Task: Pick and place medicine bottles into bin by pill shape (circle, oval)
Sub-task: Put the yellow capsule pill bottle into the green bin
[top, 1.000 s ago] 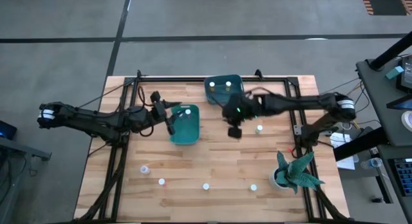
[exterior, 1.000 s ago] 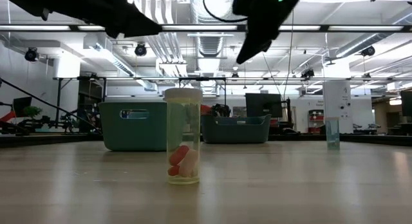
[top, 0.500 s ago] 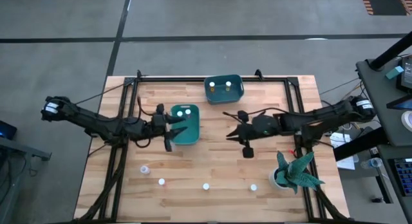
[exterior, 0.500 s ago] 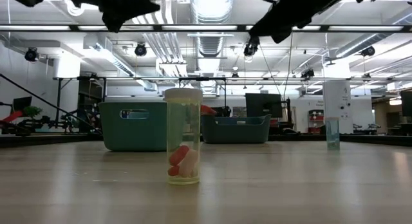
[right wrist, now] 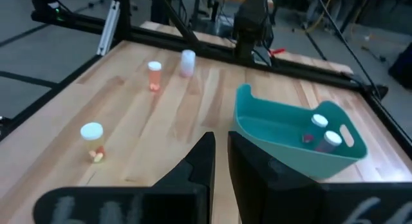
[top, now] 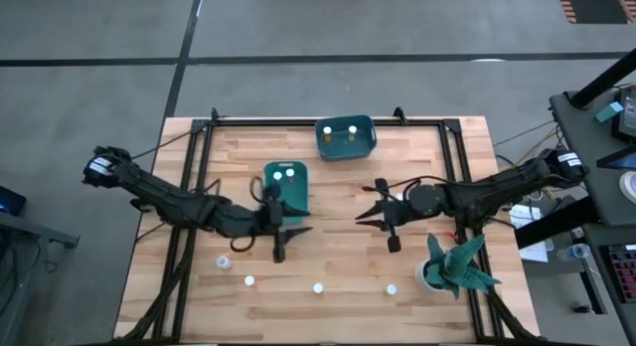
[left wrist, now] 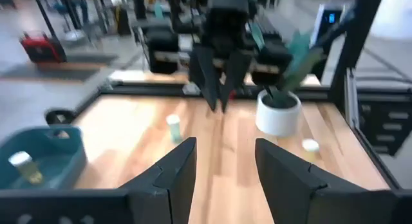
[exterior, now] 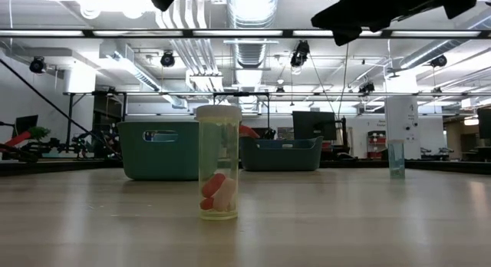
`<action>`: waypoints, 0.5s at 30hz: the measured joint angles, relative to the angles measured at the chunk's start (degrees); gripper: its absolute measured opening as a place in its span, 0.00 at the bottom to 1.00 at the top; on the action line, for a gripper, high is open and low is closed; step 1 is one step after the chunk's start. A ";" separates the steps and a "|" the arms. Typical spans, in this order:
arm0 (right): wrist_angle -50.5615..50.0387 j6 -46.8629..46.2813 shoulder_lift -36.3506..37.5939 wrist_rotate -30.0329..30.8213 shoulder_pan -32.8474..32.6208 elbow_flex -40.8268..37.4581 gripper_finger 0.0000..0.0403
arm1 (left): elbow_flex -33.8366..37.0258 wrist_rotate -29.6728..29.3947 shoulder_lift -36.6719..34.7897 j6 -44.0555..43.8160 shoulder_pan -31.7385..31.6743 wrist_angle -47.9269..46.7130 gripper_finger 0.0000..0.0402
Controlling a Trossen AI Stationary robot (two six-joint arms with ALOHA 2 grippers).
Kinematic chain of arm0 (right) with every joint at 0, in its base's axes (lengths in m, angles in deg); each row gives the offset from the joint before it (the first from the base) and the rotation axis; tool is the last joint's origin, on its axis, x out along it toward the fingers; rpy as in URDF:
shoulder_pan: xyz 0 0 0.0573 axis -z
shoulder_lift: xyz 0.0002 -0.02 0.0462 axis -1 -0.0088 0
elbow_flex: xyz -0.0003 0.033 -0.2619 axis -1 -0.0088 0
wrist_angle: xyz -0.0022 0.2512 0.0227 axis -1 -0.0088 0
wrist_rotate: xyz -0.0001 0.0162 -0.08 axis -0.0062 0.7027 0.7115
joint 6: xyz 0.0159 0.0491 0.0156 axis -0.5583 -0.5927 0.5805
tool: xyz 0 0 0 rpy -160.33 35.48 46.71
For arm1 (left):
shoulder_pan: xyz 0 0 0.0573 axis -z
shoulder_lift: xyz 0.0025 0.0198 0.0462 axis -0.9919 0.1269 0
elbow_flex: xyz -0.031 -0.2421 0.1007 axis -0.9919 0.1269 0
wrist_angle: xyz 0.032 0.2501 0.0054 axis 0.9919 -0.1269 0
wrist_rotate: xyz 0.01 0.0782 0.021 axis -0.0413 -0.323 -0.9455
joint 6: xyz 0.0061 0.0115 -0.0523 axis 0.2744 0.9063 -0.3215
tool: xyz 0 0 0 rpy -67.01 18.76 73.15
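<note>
Four medicine bottles (top: 318,287) stand loose along the lower worktop (top: 338,257). Mid-frame, your left pincer (top: 281,236) gapes empty; your right pincer (top: 390,223), nearly closed and empty, has pulled back from the upper bin (top: 346,137). Two bottles sit in each bin; sorting continues.

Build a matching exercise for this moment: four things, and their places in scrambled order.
1. potted plant
2. back bin
3. middle bin
4. left pincer

A. by the table's far edge
B. the table's near right corner
C. just on the near side of the middle bin
D. left of the table's centre

Pairs: 1-B, 2-A, 3-D, 4-C
</note>
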 joint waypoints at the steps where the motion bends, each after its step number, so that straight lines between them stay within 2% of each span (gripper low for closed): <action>1: 0.93 0.35 0.41 -0.02 -0.12 -0.70 0.08 | -1.93 0.02 1.27 -0.85 0.27 -2.42 0.36; 9: 8.78 4.33 5.84 -0.08 -0.32 -7.82 0.08 | -15.14 0.14 10.25 -1.81 2.50 -13.79 0.36; 15: 11.50 7.56 11.84 -0.11 -0.32 -12.01 0.07 | -25.63 0.40 15.56 -7.03 2.78 -24.54 0.36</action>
